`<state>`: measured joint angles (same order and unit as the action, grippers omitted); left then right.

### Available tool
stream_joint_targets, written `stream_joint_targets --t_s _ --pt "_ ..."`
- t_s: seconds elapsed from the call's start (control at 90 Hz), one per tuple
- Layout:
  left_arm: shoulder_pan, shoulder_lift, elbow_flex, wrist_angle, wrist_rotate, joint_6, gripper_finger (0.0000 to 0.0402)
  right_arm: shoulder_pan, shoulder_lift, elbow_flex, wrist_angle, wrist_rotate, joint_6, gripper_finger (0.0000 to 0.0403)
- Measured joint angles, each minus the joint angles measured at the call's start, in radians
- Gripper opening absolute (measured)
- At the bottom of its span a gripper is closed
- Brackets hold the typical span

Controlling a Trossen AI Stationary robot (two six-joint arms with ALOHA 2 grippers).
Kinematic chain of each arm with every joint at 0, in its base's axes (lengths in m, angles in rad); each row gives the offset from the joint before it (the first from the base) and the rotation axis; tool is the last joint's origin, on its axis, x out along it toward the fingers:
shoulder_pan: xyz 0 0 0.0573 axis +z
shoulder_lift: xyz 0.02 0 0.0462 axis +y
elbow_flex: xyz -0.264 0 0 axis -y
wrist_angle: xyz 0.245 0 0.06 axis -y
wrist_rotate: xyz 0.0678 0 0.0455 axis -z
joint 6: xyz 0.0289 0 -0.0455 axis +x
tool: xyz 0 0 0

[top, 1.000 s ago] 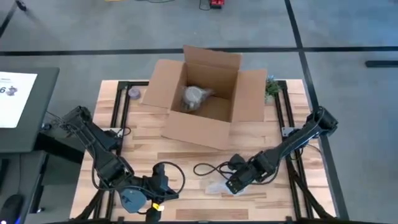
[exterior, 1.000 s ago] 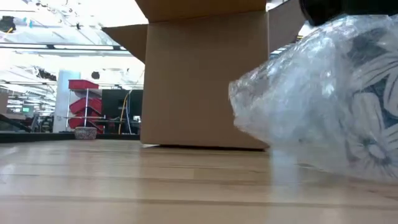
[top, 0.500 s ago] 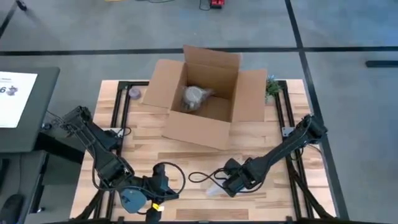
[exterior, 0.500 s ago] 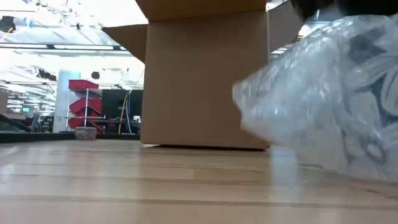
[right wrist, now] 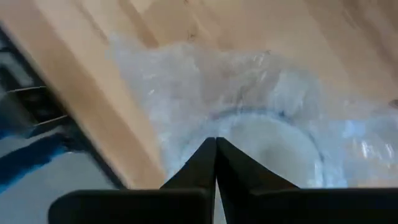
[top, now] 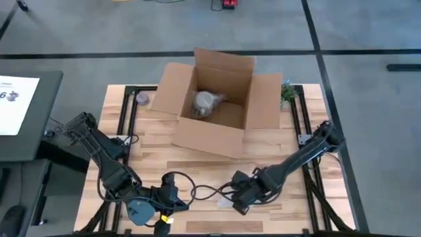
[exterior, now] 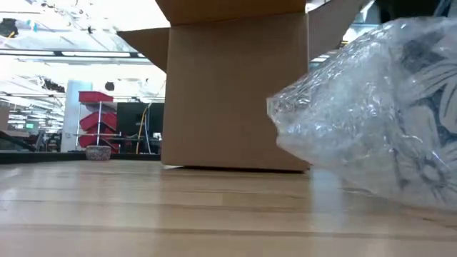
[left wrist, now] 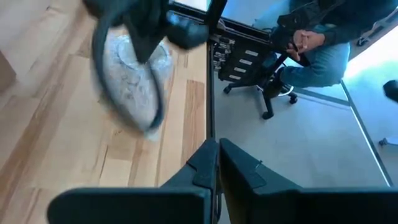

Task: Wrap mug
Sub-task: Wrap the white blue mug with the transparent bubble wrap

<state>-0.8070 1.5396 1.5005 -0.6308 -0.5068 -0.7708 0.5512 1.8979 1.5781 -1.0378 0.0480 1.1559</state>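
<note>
Mug (right wrist: 264, 146) in bubble wrap (exterior: 357, 121) near table (top: 197, 164) front edge; our right gripper (top: 241, 199) fingers together, left gripper (top: 172, 203) too. We risk nudging bundle off edge, wrap loosening.

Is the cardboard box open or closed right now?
Open. The high view shows the cardboard box with its flaps spread outward and a wrapped bundle lying inside.

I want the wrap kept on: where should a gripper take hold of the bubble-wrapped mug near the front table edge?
Judging from its pose, grip the wrapped mug across its rounded body from above, pinching bubble wrap and wall together. It stands upright on the table, loose wrap trailing off one end, so that tail alone would probably slip.
</note>
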Motion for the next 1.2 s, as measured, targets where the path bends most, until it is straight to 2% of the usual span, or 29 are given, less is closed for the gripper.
stream_joint_targets --t_s 0.156,0.378,0.533,0.711,0.9,1.078,1.2 --pt "0.0 0.0 0.0 0.0 0.0 0.0 0.0 -0.019 0.11 0.003 0.01 -0.07 -0.049 0.0" --pt "-0.002 0.0 0.0 0.001 0.003 -0.002 0.0 -0.005 0.174 0.007 0.001 -0.07 -0.064 0.0" --pt "-0.003 0.0 0.0 0.002 0.003 -0.002 0.0 0.003 0.102 -0.003 -0.05 -0.07 -0.05 0.0" --pt "-0.003 0.0 0.0 0.002 0.003 -0.001 0.0 0.004 -0.075 -0.001 -0.097 -0.075 -0.038 0.0" --pt "-0.003 0.0 0.0 0.001 0.003 -0.001 0.0 0.019 -0.175 -0.001 -0.091 -0.001 0.068 0.0004" --pt "-0.005 0.0 0.0 0.001 0.003 -0.001 0.0 0.038 -0.133 0.0 -0.082 0.006 0.136 0.0031" --pt "-0.005 0.0 0.0 0.001 0.003 -0.001 0.0 0.039 -0.05 -0.001 -0.082 -0.025 0.142 0.0027"
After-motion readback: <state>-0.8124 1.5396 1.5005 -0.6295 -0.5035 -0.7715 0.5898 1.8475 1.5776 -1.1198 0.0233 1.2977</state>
